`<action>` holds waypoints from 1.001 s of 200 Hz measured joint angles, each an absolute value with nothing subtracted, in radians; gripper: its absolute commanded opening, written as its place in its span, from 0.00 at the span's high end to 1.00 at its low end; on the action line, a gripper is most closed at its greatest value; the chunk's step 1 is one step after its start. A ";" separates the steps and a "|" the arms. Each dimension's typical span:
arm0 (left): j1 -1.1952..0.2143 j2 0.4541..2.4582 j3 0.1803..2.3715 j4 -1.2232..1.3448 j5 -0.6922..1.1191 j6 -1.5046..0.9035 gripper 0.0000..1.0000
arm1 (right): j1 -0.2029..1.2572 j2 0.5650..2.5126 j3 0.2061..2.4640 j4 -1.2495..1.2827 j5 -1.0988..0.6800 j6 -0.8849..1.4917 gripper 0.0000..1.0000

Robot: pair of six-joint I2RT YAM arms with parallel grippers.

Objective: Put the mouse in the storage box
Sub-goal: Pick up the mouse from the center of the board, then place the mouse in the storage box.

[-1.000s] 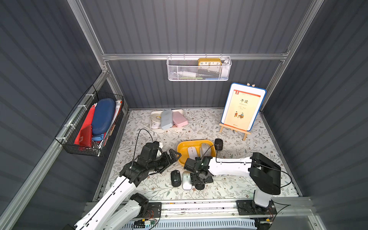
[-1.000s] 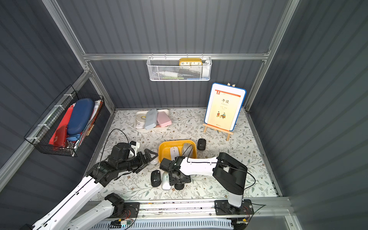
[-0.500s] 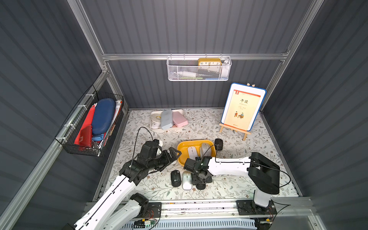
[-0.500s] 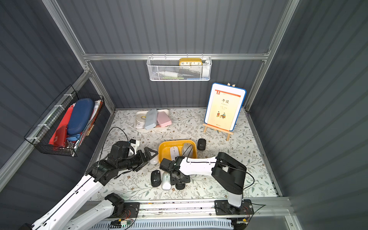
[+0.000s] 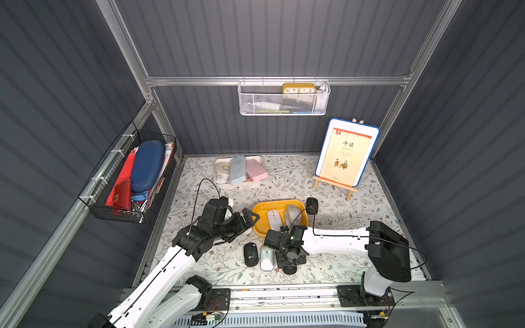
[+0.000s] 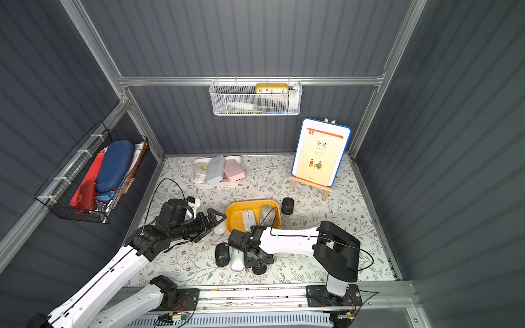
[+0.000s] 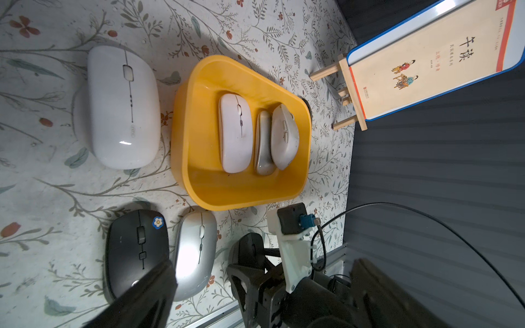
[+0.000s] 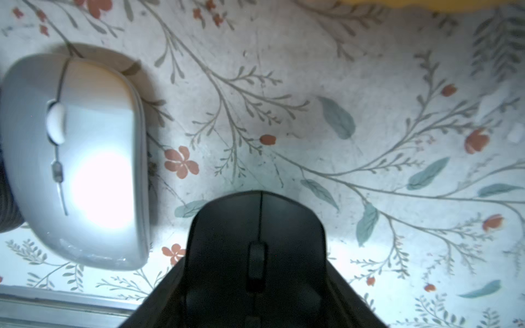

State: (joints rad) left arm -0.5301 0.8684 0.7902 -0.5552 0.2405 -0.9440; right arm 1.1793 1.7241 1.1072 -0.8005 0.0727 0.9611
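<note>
The storage box (image 5: 257, 217) is a shallow yellow tub at mid-table with three pale mice lying inside (image 7: 181, 142). My right gripper (image 5: 288, 262) is down at the table in front of the box, shut on a black mouse (image 8: 255, 241), with dark fingers (image 8: 159, 301) pressed to its sides. A silver mouse (image 5: 267, 257) and a black mouse with a flower sticker (image 5: 250, 253) lie just left of it. My left gripper (image 5: 247, 220) hangs open by the box's left end, over a white mouse (image 6: 219, 227). Another black mouse (image 5: 312, 205) sits just right of the box.
A white tray (image 5: 218, 181) with tape and two cases stands at the back. A book on a wooden easel (image 5: 345, 154) stands back right. A white mesh basket (image 5: 284, 99) hangs on the back wall and a black wire basket (image 5: 133, 181) on the left wall.
The right gripper's jaws have closed onto the black mouse. The left arm has hardly moved and stays open.
</note>
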 measured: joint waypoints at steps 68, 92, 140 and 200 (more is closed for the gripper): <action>-0.530 0.874 0.803 -0.554 0.238 -0.939 0.01 | 1.180 1.654 1.251 -0.899 0.159 0.937 0.36; -0.530 0.875 0.803 -0.554 0.238 -0.939 0.01 | 1.163 1.635 1.296 -0.910 0.206 0.893 0.36; -0.530 0.900 0.822 -0.555 0.237 -0.934 0.01 | 0.981 1.742 1.451 -0.903 0.220 0.723 0.36; -0.530 0.914 0.836 -0.555 0.230 -0.931 0.01 | 0.847 1.955 1.582 -0.860 0.178 0.565 0.36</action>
